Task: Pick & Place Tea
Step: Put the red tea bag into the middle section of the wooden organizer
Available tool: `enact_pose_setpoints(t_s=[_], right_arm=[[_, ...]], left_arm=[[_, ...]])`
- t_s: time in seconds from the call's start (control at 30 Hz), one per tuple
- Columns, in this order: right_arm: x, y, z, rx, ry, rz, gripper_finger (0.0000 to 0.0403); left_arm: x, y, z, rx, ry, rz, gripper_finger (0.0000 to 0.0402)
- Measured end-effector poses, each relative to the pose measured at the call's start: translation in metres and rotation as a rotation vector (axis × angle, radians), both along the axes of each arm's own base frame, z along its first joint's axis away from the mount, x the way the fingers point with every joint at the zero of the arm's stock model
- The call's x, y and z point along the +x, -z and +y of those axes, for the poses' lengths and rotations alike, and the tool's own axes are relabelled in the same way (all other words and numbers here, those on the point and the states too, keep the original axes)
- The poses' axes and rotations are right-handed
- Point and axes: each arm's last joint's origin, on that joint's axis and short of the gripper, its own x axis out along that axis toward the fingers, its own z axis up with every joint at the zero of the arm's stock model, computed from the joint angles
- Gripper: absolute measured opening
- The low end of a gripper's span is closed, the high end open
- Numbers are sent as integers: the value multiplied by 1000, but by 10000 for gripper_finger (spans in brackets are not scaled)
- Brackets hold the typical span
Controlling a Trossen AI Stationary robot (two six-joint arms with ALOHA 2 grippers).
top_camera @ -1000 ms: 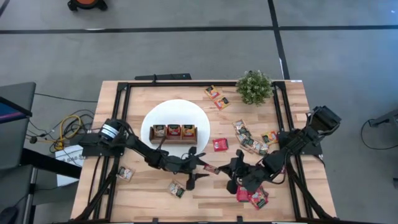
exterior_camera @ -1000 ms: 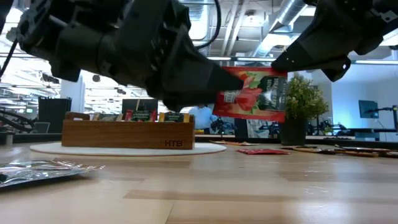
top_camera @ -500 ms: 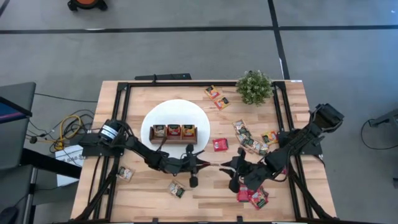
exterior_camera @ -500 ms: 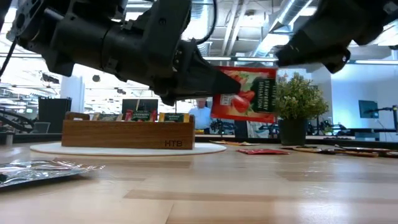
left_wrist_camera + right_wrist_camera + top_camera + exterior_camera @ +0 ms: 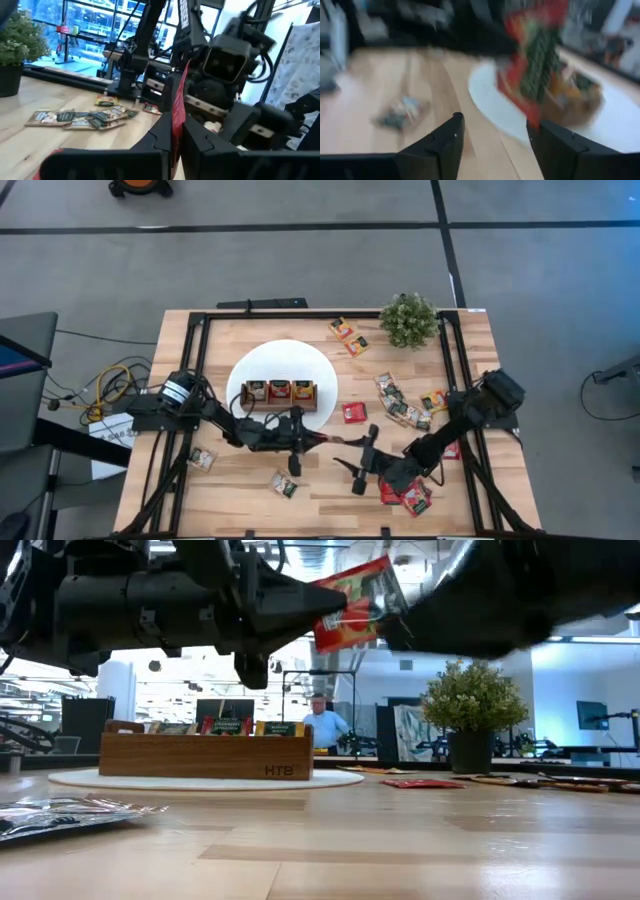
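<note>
A red tea sachet [image 5: 328, 440] hangs in the air near the table's middle, with my left gripper [image 5: 315, 441] shut on it. In the low view the sachet [image 5: 352, 612] sticks out beyond the left fingers, high above the wood. My right gripper [image 5: 362, 460] stands open just to the sachet's right and touches nothing; its wrist view shows the blurred sachet [image 5: 535, 65] ahead of its spread fingers. The wooden tray [image 5: 279, 391] holds sachets and rests on the white disc [image 5: 250, 370]. My left gripper pinches the red sachet by its edge nearest the arm [image 5: 176, 117] between its two fingers. The fingers lie about level and point toward the table's right. The sachet stands on edge, tilted, and juts past the fingertips, lifted clear of the table.
Loose sachets lie at the right [image 5: 405, 405], at the far side [image 5: 348, 335], by the disc [image 5: 353, 412] and near the front edge [image 5: 284, 483]. A red pile [image 5: 405, 495] sits under my right arm. A potted plant [image 5: 408, 320] stands at the far right.
The sachet has passed from right to left. My left gripper shut on it, then drew toward the tray and tipped up, raising the sachet. My right gripper let go, opened about halfway and shifted a little at the same height.
</note>
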Motion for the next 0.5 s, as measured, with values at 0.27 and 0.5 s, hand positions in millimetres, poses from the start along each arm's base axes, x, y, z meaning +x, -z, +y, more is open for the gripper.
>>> enact_pose_setpoints(t_s=[0.27,0.5], right_arm=[[7,-9,1,-59,60,-167,101],[2,-18,0,-98,42,-93,10]], left_arm=[[-1,0,-4,35,30,-3,7],[-1,1,-4,182,-41,29,20]])
